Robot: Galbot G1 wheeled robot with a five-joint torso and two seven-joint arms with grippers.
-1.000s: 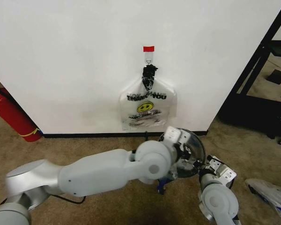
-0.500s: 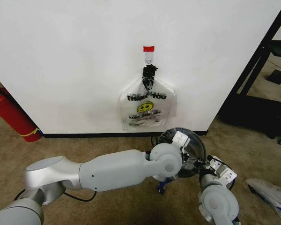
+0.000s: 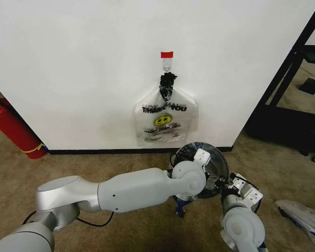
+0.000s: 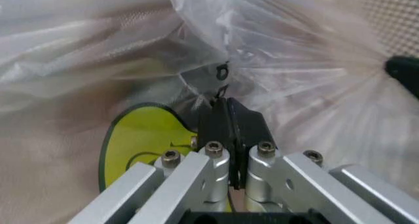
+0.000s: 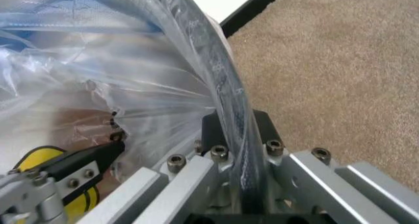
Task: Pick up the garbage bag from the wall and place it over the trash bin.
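head view: left arm reaches far across to the trash bin by the wall; right arm bent at the bin's near-right side
left wrist view: left gripper – fingers pressed together on the garbage bag, yellow smiley beside them
right wrist view: right gripper clamped over bag-covered bin rim – left fingers visible inside
bin contents: bag film lining it
hook: THANK YOU bag hanging on wall
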